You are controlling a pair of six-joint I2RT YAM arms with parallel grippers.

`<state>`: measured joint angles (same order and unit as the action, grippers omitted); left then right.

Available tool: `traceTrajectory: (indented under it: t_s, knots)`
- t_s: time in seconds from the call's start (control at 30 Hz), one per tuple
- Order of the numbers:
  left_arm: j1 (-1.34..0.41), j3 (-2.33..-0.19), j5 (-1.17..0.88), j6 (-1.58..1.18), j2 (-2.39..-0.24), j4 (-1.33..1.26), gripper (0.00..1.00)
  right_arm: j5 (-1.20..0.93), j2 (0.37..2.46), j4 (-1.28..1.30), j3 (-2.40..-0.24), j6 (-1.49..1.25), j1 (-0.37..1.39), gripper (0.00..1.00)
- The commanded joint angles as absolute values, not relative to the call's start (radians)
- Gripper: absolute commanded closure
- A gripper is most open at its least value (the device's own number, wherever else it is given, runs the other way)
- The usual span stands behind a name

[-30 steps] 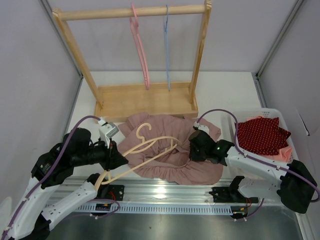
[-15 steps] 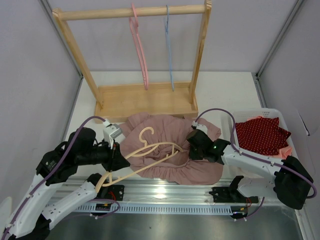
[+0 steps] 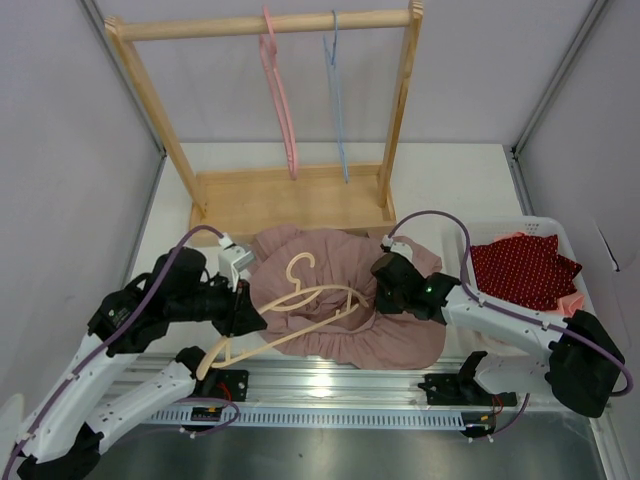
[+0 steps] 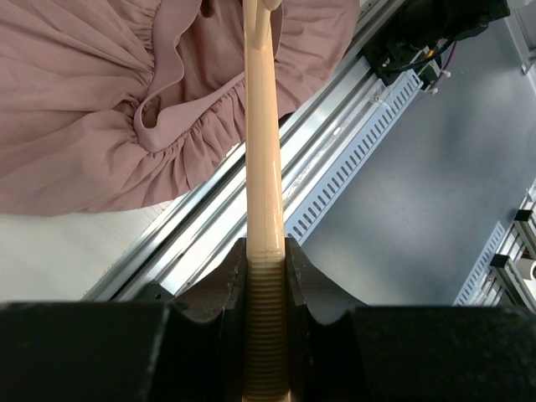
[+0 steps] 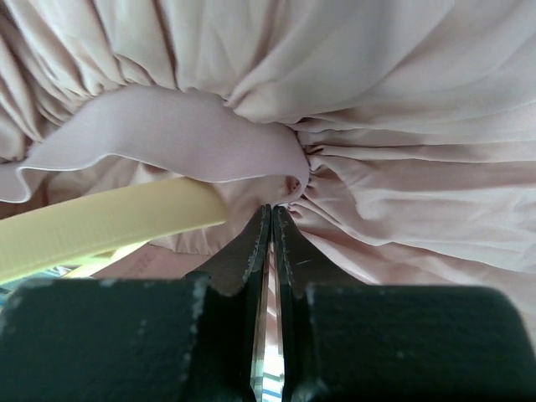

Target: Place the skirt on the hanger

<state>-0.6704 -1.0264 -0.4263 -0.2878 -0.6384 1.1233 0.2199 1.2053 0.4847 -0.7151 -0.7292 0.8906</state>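
At the right edge of the skirt (image 3: 395, 340), which lies on the table (image 3: 450, 190) between the arms, your right gripper (image 5: 270, 211) has just closed its jaws on the waistband, beside the hanger (image 3: 310, 297) tip. Your left gripper (image 4: 266, 251) still clamps the hanger, now pushed further over the cloth. I judge the threading can begin.

Hanger (image 3: 310, 296) held over skirt (image 3: 400, 340), rack (image 3: 290, 200) behind them, basket (image 3: 510, 222) holding clothes (image 3: 525, 270) to the right

left hand (image 4: 266, 255), right hand (image 5: 270, 213): both closed tight
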Motion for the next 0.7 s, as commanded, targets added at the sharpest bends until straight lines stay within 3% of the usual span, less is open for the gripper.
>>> traceTrajectory:
  t_s: [0.0,0.67]
  knots:
    - [-0.678,-1.031,-0.454,-0.287,-0.676,1.011,1.00,0.233,1.174,0.497,-0.773,-0.712,0.890,0.93]
    - [-0.678,-0.934,-0.575,-0.301,-0.851,0.693,1.00,0.253,1.104,0.630,-0.910,-0.681,0.910,0.97]
